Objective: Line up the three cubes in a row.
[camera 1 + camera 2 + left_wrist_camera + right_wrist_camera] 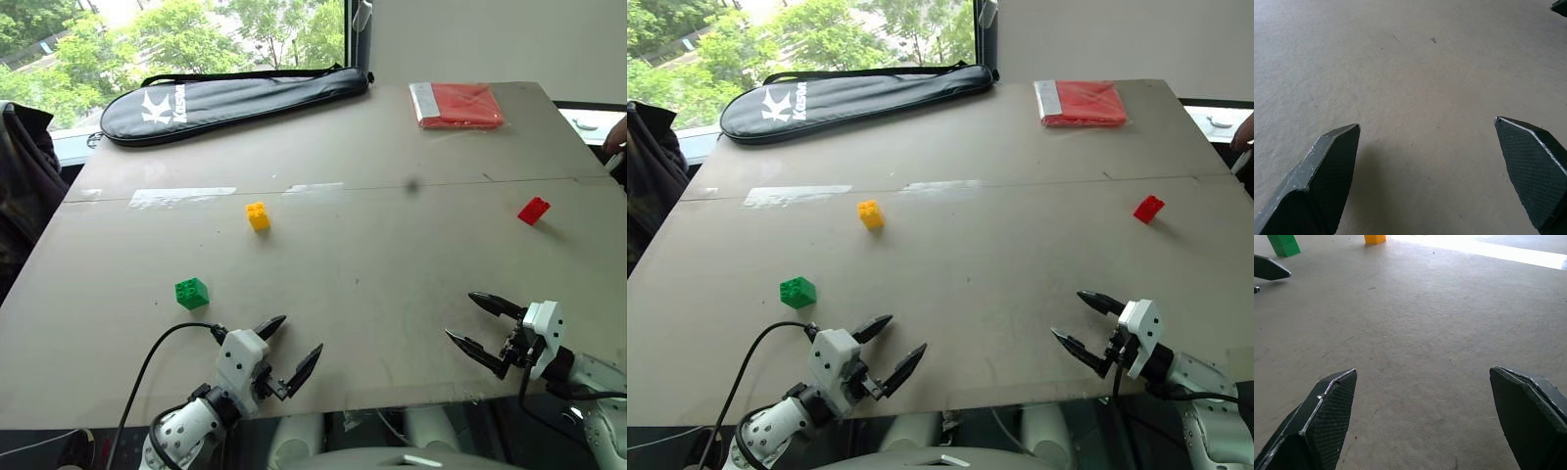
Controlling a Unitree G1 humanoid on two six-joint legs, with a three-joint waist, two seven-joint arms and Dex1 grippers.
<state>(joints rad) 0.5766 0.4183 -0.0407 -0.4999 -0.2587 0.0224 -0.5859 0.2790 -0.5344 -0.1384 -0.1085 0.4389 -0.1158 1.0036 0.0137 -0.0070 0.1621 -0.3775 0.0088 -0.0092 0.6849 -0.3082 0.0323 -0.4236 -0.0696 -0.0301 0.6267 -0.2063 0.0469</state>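
Nothing is lined up yet: the three bricks sit well apart on the grey table point(392, 147). At lower left of the head view, the green brick point(191, 292) lies just above the left gripper point(292, 345), whose jaws stand wide and empty. The yellow brick point(258, 215) sits left of centre, farther up. At right, the red brick point(533, 210) lies well above the right gripper point(473, 321), also spread open, holding nothing. A sensible start (my judgement) is taking green with the left arm: square the fingers to its flat sides, close low, then set it level with yellow.
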